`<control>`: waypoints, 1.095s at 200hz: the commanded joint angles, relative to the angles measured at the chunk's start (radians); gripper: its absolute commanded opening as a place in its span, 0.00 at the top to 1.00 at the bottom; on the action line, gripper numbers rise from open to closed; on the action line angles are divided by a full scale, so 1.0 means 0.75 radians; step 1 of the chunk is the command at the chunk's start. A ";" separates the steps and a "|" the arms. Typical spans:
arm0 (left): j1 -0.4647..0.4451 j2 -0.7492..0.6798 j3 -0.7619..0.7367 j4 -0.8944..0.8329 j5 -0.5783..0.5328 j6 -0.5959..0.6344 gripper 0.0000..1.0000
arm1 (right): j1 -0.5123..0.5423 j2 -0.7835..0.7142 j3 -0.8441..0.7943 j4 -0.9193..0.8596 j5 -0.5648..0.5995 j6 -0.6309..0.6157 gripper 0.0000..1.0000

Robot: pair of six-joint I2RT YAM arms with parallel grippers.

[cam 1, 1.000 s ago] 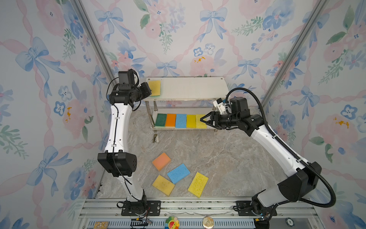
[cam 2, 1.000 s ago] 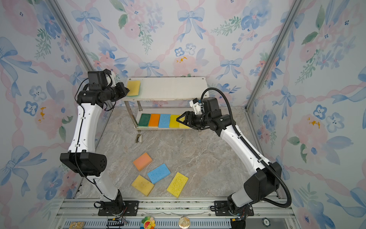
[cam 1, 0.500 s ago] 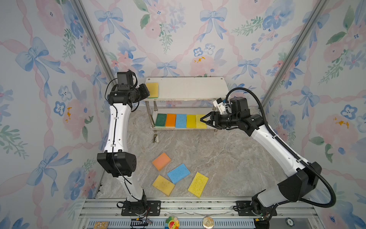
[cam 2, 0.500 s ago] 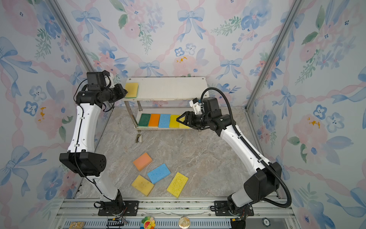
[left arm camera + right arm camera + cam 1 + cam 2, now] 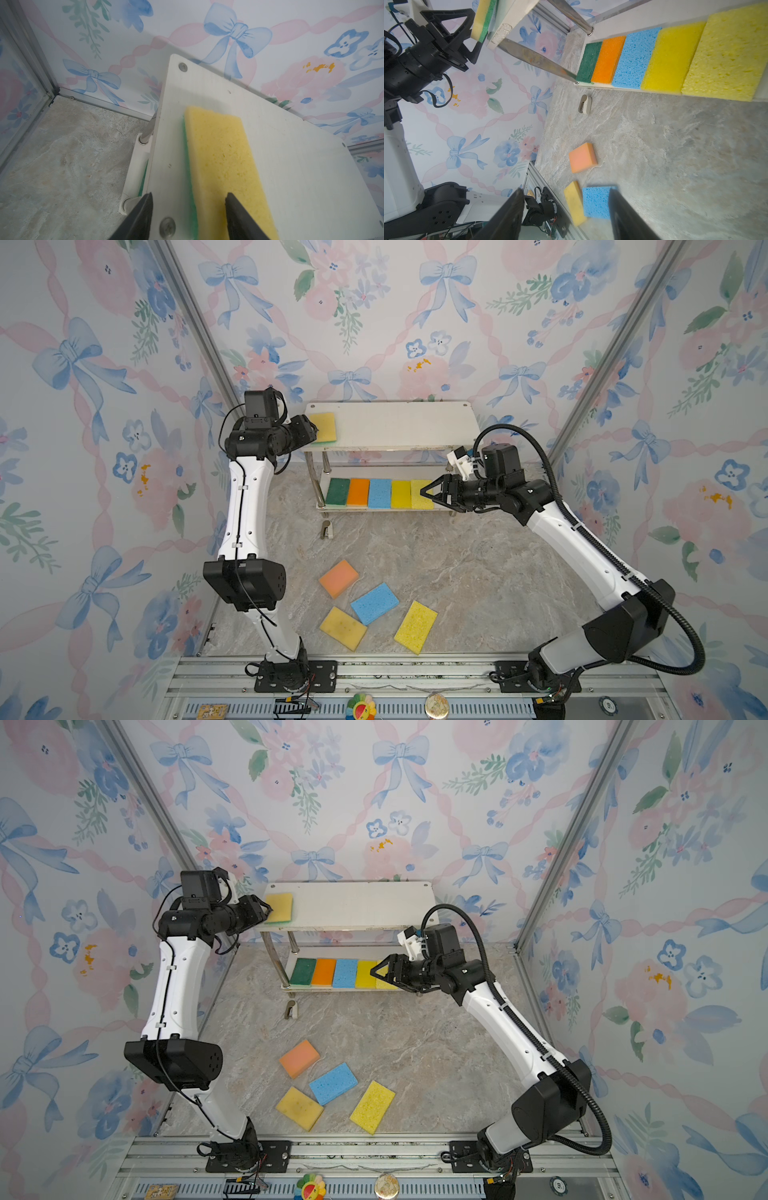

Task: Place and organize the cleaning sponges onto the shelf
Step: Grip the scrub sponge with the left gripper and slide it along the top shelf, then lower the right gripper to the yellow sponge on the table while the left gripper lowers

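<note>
Nearest the rail, four sponges lie loose on the desk [image 5: 478,572]: a dull yellow sponge [image 5: 343,627], a bright yellow sponge [image 5: 415,626], a blue sponge [image 5: 375,603] touching the dull yellow one, and a peach sponge [image 5: 338,578] just beyond them.

Farther in, the right pincer [image 5: 428,492] hovers in front of the right end of the shelf's lower board [image 5: 374,509]. Its jaws stand well apart with nothing between them. On that board the row of five sponges [image 5: 380,493] sits edge to edge (green, orange, blue, then two yellows) and leaves a bare stretch at the right end.

Farthest back is the change. A second ago the left pincer [image 5: 188,199] was clamped on the yellow sponge with a green underside [image 5: 323,427]. Now its jaws have parted about halfway, and the sponge lies flat at the left end of the top board [image 5: 395,427]. The sponge's end toward the arm still sits between the jaws, and I cannot tell whether a finger brushes it.

I judge this sponge delivered, which makes six on the shelf and leaves four on the desk. The left arm likely needs to back straight out so it does not drag the sponge off the board's end. The rest of the top board is bare, enough for the remaining sponges.
</note>
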 commanded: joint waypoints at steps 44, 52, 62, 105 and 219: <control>0.055 -0.064 0.033 -0.015 0.005 -0.015 0.35 | -0.004 -0.005 0.011 -0.059 -0.021 -0.066 0.33; 0.054 -0.061 0.029 -0.015 0.015 -0.019 0.35 | -0.001 -0.004 0.007 -0.052 -0.017 -0.060 0.33; 0.051 -0.061 0.022 -0.015 0.017 -0.021 0.35 | -0.001 -0.005 0.005 -0.045 -0.016 -0.056 0.33; 0.051 -0.067 0.017 -0.012 0.033 -0.036 0.35 | 0.007 -0.001 0.000 -0.043 -0.012 -0.054 0.33; -0.499 -0.896 -0.955 0.122 -0.224 -0.284 0.33 | 0.024 0.016 -0.449 -0.462 0.081 -0.157 0.32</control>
